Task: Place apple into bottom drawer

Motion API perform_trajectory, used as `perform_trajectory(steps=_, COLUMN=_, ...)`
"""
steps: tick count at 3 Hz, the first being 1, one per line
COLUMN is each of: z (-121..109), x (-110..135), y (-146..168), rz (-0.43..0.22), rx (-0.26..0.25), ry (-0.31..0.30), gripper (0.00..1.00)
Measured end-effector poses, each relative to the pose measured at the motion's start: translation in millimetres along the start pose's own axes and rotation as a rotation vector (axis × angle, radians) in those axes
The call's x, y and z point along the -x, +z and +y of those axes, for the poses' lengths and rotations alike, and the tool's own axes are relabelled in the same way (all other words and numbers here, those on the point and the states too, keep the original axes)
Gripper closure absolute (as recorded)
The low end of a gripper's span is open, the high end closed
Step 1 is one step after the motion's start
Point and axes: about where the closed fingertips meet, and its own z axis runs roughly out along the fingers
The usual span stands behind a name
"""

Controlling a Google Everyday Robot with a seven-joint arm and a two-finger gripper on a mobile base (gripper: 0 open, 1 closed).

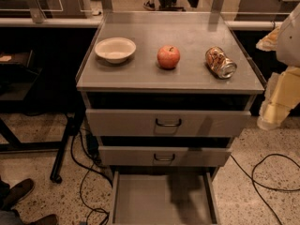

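Jaws of the gripper (273, 112): fully open; it hung off the cabinet's (187, 32) right edge, touching nothing.
Apple (168, 56) sat mid-top, between bowl (115, 49) and crushed can (220, 62), label unreadable, apart from both and from the edges. Bottom drawer (161, 201) stood pulled out, open from above.

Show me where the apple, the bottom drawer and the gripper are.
apple (168, 57), camera view, middle of its red skin.
bottom drawer (159, 203), camera view, bare floor of the tray.
gripper (274, 104), camera view, pale body at the right edge.
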Motion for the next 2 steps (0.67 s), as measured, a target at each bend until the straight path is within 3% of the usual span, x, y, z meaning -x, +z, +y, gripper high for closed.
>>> perform_trajectory(steps=2, z=-11, x=10, y=-2, rz=-0.002, rx=-0.024, ry=-0.011, gripper=0.00)
